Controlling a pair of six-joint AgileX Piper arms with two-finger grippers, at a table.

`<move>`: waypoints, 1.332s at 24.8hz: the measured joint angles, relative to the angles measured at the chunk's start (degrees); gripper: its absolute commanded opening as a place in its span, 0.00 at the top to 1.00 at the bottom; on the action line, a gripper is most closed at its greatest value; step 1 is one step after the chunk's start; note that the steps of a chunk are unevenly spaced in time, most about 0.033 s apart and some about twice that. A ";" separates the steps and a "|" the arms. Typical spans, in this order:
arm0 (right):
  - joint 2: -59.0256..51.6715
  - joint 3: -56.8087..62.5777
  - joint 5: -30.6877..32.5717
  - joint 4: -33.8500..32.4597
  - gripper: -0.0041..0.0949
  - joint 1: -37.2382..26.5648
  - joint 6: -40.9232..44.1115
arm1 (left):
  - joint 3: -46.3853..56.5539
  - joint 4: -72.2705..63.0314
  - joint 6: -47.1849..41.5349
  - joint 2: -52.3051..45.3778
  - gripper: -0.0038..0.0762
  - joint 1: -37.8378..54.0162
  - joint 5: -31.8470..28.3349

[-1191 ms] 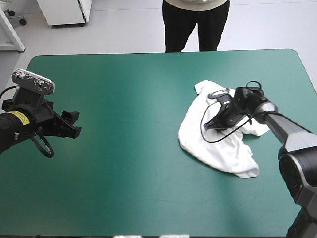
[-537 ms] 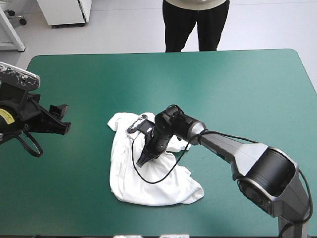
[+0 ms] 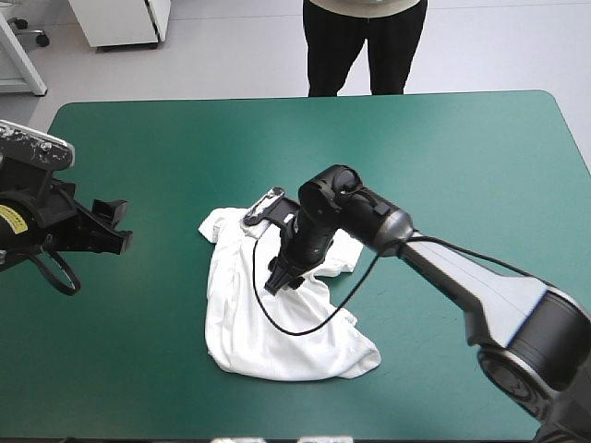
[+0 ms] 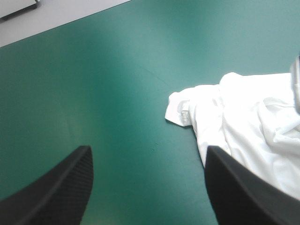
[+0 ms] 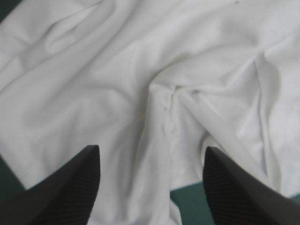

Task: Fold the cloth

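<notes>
Table with teal-green cover (image 3: 443, 148): bare apart from the cloth.

T-shirt (image 3: 268, 337): lies about mid-table, a little toward the left and near edges. It is a loose, crumpled heap and not spread. One sleeve sticks out at the far-left corner, and the lower part bunches toward the near edge. No fold is made yet, so the task is judged to be at its start, with flattening needed first.

Right gripper (image 3: 280, 277): reaches across from the right and sits low over the middle of the heap. Its black fingers stand apart and grip nothing. The wrist view shows a puckered ridge of white fabric running between and ahead of them. The wide stance probably lets the cloth settle on the table, and the pucker makes a handy pinch point if a re-grasp is wanted.

Left gripper (image 3: 115, 226): over the left edge, well apart from the T-shirt, fingers likewise apart and empty. It points toward the sleeve corner, which looks like a waiting pose for taking that side.
</notes>
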 measured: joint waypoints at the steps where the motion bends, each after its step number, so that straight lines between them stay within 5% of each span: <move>1: -2.09 0.00 0.90 -0.72 0.39 0.00 0.74 | 0.16 0.00 -0.61 0.05 0.34 0.00 0.00; 7: -24.89 0.78 3.06 -15.90 0.40 0.00 11.49 | 4.93 0.12 -3.14 8.06 0.34 0.16 -1.56; 13: -39.06 14.38 3.43 -21.54 0.40 -0.06 18.29 | 5.42 -4.34 -1.96 25.83 0.34 6.50 -7.56; 21: -41.89 19.54 3.43 -23.02 0.40 -0.11 21.61 | 5.36 -14.28 3.25 37.48 0.34 11.85 -14.13; 33: -42.07 19.54 3.43 -22.84 0.40 -0.11 23.74 | 1.06 -21.03 9.32 51.13 0.34 11.72 -15.18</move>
